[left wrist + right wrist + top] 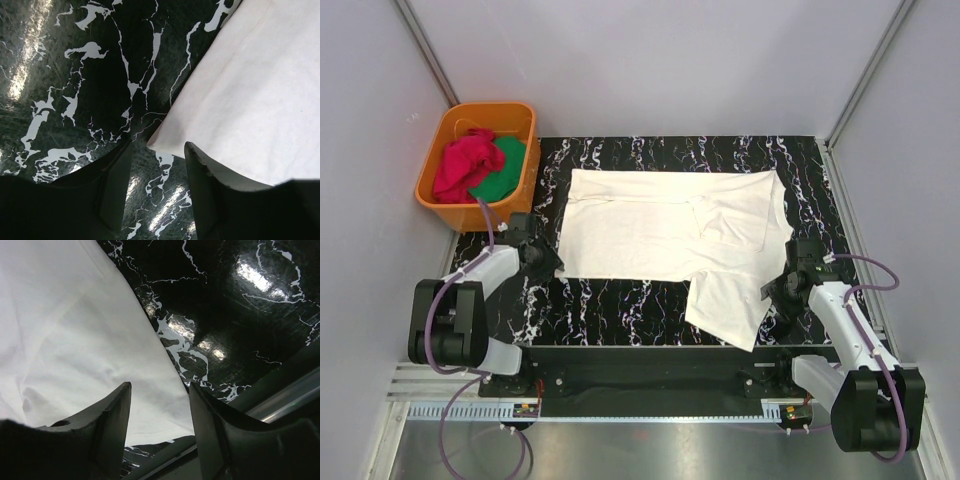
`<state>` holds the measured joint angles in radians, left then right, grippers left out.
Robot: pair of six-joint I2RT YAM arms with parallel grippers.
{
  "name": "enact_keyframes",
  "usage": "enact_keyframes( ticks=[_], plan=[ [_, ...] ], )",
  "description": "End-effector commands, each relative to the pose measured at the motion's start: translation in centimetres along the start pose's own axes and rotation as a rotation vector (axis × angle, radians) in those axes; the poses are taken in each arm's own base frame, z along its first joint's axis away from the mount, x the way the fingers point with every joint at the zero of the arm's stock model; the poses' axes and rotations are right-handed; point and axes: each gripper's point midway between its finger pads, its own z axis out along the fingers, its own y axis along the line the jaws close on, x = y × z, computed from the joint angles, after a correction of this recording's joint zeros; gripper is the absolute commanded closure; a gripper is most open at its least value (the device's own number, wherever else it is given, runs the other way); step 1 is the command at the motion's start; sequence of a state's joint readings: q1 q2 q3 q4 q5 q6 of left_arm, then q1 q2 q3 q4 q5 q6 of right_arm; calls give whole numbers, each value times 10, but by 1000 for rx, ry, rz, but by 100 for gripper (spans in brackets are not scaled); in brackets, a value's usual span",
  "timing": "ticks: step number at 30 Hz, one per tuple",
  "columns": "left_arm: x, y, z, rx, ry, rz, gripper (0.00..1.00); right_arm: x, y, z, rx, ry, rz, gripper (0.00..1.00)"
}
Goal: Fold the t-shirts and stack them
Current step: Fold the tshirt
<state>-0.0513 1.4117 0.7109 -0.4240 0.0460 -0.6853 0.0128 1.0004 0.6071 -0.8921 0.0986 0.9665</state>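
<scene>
We see the cream-white t-shirt (660,225) spread flat across the middle of the black marbled table (610,300). Its sleeve toward 5 o'clock lies flat and trails down to the table's near edge. The chest print does not show from above.

At 10 o'clock, off the table's corner, stands the orange tub (455,215). The red t-shirt (465,165) lies crumpled inside it on a green cloth (505,170).

The left arm (485,272) reaches in from 8 o'clock to the shirt's corner on that side. In the left wrist view its jaws stand partly open, the two fingers (115,190) clearly apart. The corner of the cream-white t-shirt (250,95) lies just at the gap between their tips, and we see no pinch on the cloth.

The right arm (840,310) comes in from 4 o'clock to the shirt's edge at 3 o'clock. In the right wrist view its jaws are also partly open, with a clear gap between the fingers (112,425). They hang over the hem of the cream-white t-shirt (65,330), where cloth meets bare table (240,315).
</scene>
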Motion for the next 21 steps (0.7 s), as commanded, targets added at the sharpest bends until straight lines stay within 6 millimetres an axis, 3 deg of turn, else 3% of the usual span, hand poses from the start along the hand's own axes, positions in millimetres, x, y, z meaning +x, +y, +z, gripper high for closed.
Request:
enact_keyframes(
  ticks=[1, 9, 15, 21],
  plan=[
    [-6, 0, 9, -4, -18, -26, 50, -11, -7, -1, 37, -64, 57, 43],
    [3, 8, 20, -43, 19, -51, 65, -27, 0, -7, 46, -116, 16, 40],
    [-4, 8, 16, -51, -10, -47, 99, -27, 1, -3, 37, -115, -1, 38],
    [-30, 18, 7, -99, -76, -73, 100, -20, 11, 7, 21, -53, -70, 37]
  ],
)
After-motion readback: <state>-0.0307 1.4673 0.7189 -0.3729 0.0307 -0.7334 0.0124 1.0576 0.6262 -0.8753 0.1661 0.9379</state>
